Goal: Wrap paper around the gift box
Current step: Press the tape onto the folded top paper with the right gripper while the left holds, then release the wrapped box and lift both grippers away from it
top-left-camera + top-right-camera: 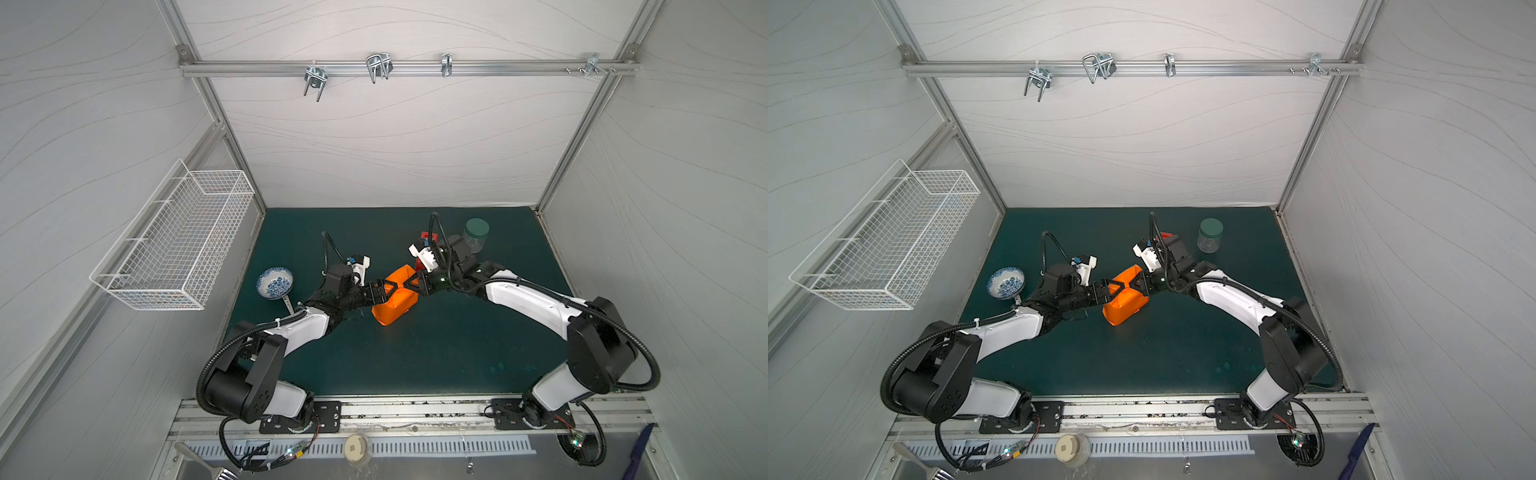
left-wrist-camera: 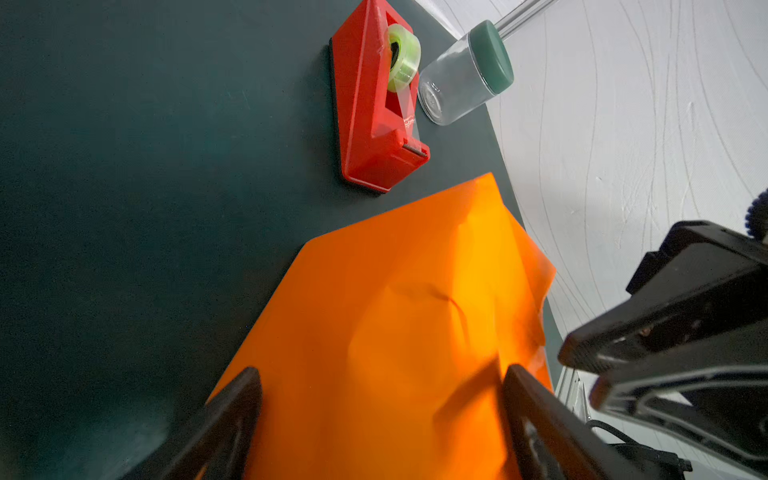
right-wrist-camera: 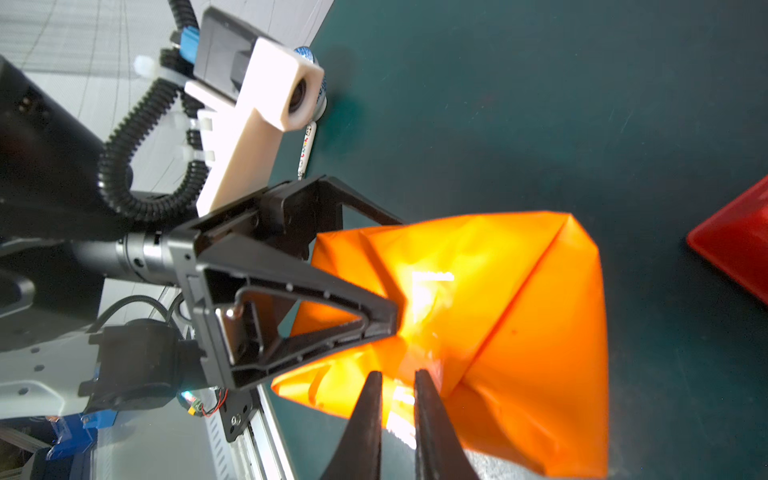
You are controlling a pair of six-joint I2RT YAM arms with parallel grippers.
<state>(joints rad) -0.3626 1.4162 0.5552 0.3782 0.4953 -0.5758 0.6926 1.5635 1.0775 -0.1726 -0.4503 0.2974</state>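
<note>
In both top views, you have the paper (image 1: 395, 305) folded into an orange parcel in the middle of the mat (image 1: 415, 357). The gift box itself is hidden, presumably inside. The left gripper (image 1: 388, 289) and right gripper (image 1: 410, 286) meet almost tip to tip over the parcel's far half, so a sideways move by either one risks knocking the two together. The far end of the paper stands up as a loose flap, not yet folded down.

From the left wrist, your left gripper (image 2: 380, 374) is spread wide, with one finger at each side of the paper (image 2: 395, 324). I cannot tell whether it presses or only straddles. If it squeezes, the thin paper could crumple or tear. If it drags, the parcel slides and the folds shift. The red tape dispenser (image 2: 374, 116) lies just beyond the paper, with a green-lidded jar (image 2: 461, 70) right beside it, so a forward push could shove both.

From the right wrist, your right gripper (image 3: 397, 374) has its fingers (image 3: 368, 415) almost together, with only a narrow slit between them and nothing clearly caught in it. They sit at a glossy patch on the seam, perhaps tape, though glare hides it. If that seam is unsecured, the creased paper (image 3: 519, 332) may spring open once nothing holds it down.
</note>
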